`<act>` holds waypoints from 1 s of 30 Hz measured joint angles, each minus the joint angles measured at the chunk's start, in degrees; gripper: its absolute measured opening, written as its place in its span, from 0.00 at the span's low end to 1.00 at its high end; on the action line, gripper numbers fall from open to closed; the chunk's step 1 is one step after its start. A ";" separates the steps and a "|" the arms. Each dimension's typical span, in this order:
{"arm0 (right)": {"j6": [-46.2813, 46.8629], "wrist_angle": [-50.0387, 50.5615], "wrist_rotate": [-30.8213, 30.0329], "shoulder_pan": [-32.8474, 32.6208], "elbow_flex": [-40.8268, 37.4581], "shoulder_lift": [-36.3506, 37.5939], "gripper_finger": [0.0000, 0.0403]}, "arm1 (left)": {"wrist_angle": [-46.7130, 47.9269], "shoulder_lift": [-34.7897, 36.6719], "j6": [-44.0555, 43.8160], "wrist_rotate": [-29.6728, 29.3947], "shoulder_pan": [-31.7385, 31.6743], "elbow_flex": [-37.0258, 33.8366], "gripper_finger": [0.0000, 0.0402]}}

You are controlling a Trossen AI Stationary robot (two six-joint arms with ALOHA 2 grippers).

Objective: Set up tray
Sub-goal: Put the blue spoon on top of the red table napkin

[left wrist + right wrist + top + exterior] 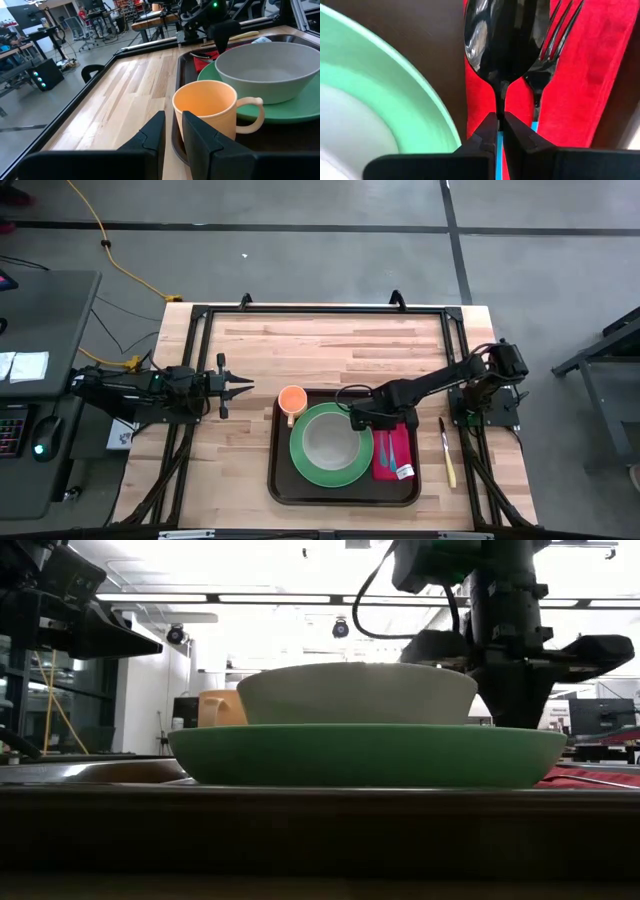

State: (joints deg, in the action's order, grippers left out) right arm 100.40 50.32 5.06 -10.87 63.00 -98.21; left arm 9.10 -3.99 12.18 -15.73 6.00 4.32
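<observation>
The dark brown tray [283,480] lies at the table's near middle. It bears a green plate [300,460] with a pale bowl [327,440] on it, an orange cup [291,400] at the far left corner, and a red napkin [396,442] on the right. A fork [555,40] lies on the napkin. My right gripper [372,423] points down over the napkin's far end, shut on a spoon [502,35] with a blue handle. My left gripper [240,388] hovers open at the table's left, its fingers aimed at the cup [205,112] and apart from it. My right gripper pinches the spoon between its two fingers at the thin neck [500,102] just behind the spoon's bowl, where the blue handle [499,145] begins. The fingers come from above, pointing down. The spoon lies over the red napkin beside the fork; whether it rests on the napkin I cannot tell.
A knife [448,452] with a yellow handle lies on the bare wood right of the tray. A black frame [320,310] runs along the table's far and side edges. Open wooden table [330,350] lies beyond the tray.
</observation>
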 joint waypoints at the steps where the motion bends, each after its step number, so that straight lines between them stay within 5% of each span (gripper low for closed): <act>1: 0.38 -0.62 0.39 0.00 -0.67 0.00 0.01 | 0.00 0.00 -0.02 0.00 0.02 0.00 0.24; 30: 2.64 -8.69 3.89 -0.07 -4.80 -0.04 0.00 | 0.00 -0.01 0.00 0.00 0.01 0.00 0.24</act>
State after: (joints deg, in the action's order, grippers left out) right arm 103.04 41.63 8.95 -10.94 58.19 -98.26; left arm 9.10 -4.00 12.19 -15.73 6.01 4.32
